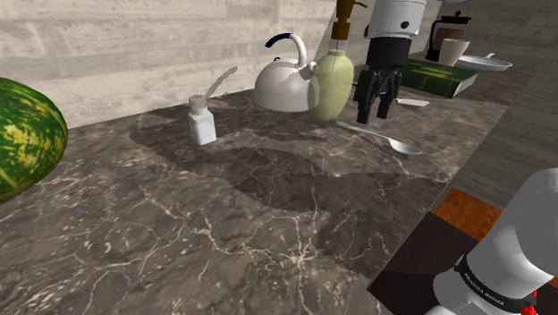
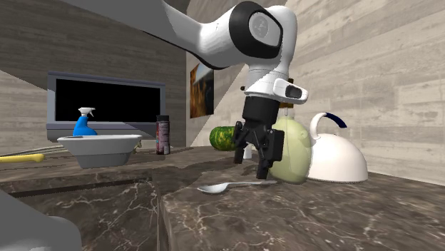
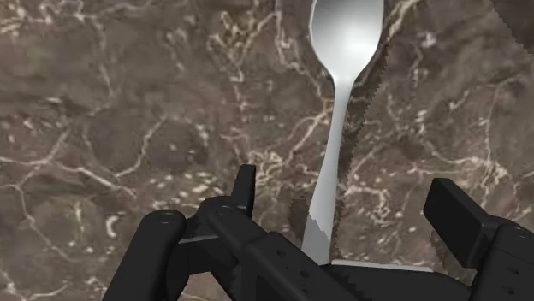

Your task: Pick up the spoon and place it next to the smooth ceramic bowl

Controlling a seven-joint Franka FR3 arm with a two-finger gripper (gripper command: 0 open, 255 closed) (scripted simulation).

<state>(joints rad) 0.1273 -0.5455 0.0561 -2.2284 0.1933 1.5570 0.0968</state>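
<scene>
Silver spoon (image 1: pixel 384 139) (image 2: pixel 228 187) (image 3: pixel 347 34) lies flat on the dark marble counter (image 1: pixel 224 224). Your black claw (image 1: pixel 376 112) (image 2: pixel 251 164) (image 3: pixel 347 201) hangs wide open above its handle, gripping nothing. You see the white bowl (image 2: pixel 100 140) well apart.

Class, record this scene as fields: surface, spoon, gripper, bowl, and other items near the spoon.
surface: dark veined counter
spoon: silver-grey, lying flat on the counter, not held
gripper: open, fingers apart on either side of the spoon's handle, not clasping it
bowl: white, at the second exterior view's left, well apart from the spoon
nearby: white kettle, pale green bottle, small white shaker
</scene>
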